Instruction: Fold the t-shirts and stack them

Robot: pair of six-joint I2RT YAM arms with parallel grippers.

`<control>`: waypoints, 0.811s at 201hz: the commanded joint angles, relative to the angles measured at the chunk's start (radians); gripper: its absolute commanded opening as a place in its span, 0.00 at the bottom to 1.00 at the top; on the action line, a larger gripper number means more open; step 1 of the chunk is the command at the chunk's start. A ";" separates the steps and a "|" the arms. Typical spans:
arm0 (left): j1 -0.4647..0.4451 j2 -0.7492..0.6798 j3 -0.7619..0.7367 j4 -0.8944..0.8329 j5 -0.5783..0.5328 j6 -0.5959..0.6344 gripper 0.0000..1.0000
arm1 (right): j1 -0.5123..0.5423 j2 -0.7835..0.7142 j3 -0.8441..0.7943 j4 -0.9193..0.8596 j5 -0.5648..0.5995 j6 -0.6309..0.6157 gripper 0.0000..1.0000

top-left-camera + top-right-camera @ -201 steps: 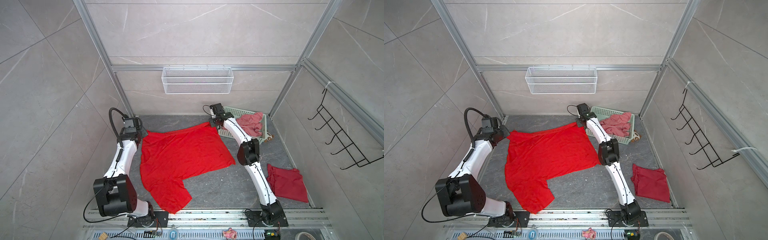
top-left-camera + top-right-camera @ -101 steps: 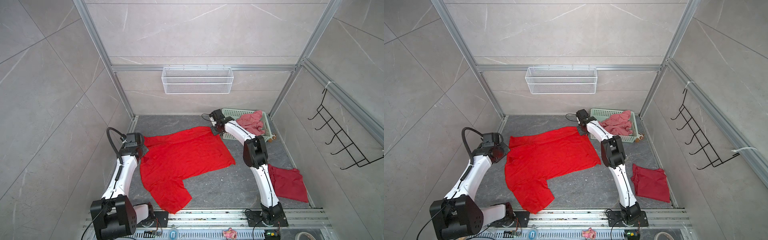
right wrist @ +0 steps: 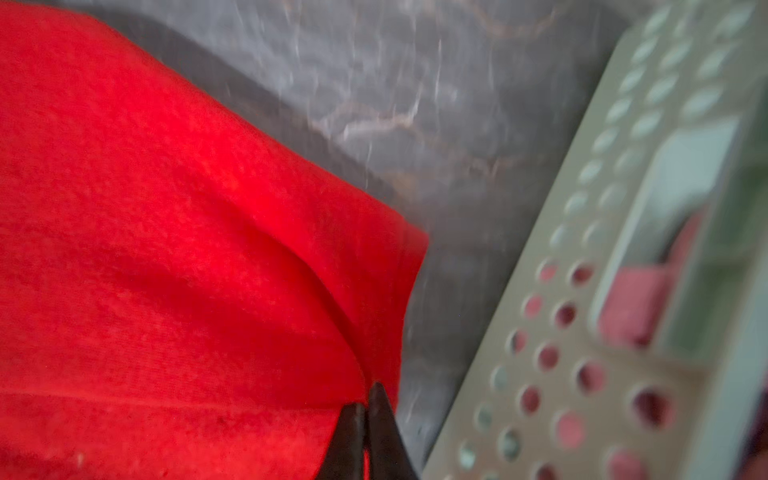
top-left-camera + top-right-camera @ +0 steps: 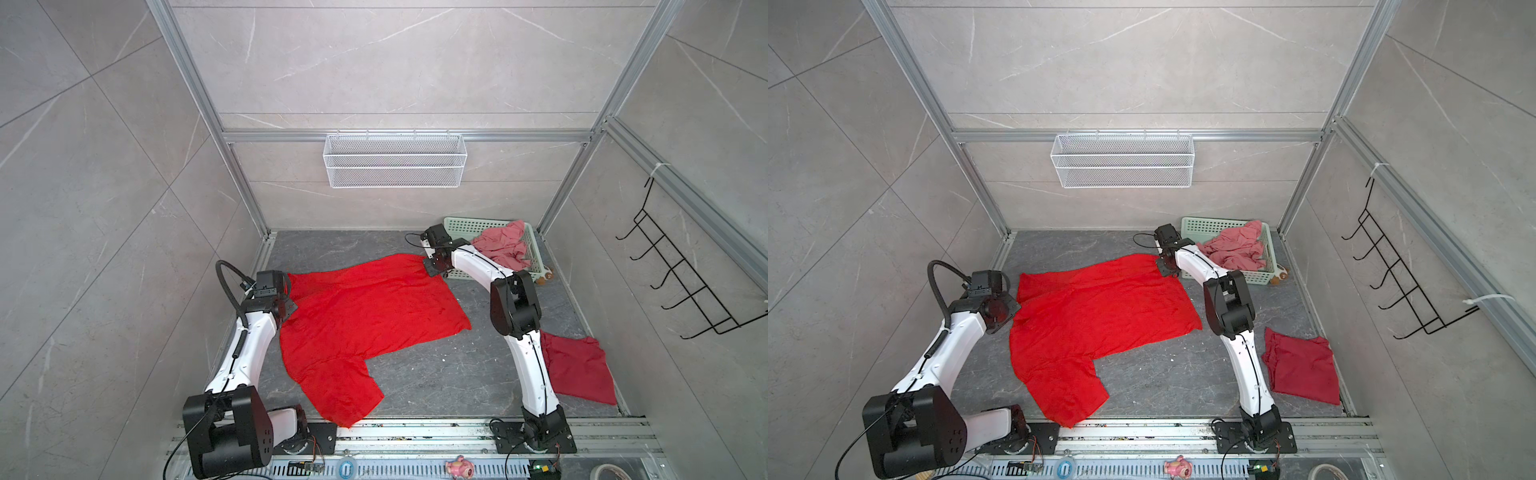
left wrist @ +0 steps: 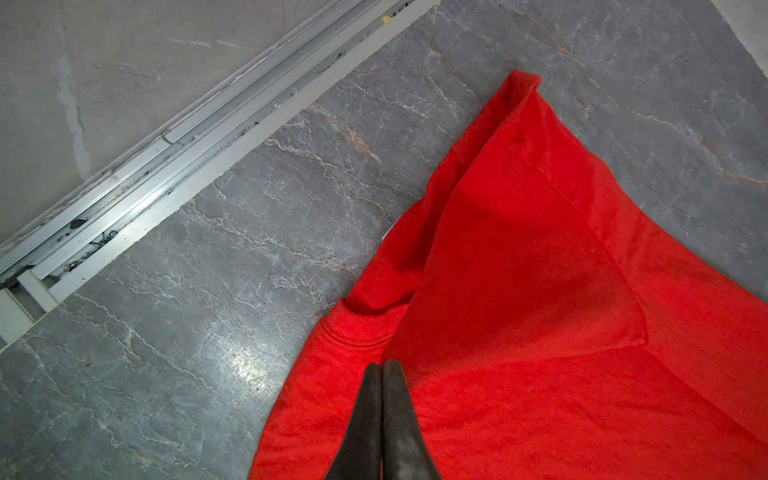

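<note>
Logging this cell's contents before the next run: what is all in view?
bright red t-shirt: 1, red, spread out, centre
dark crimson t-shirt: 1, crimson, front right
mint-green basket: 1, green, back right
salmon-pink t-shirts: heap, count unclear, pink, in mint-green basket
plush toy: 1, brown, beside mint-green basket
wire basket: 1, white, back wall
hook rack: 1, black, right wall
left gripper: 1, black, pinching bright red t-shirt near collar
right gripper: 1, black, pinching its far corner

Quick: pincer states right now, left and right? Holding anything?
Left pincer: closed, pinching the bright red t-shirt near its collar.
Right pincer: closed on a corner of the same shirt.
</note>
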 commanded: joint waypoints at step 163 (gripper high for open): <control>-0.049 0.374 0.164 0.289 0.335 0.005 0.47 | 0.066 0.022 0.167 0.164 -0.365 0.510 0.44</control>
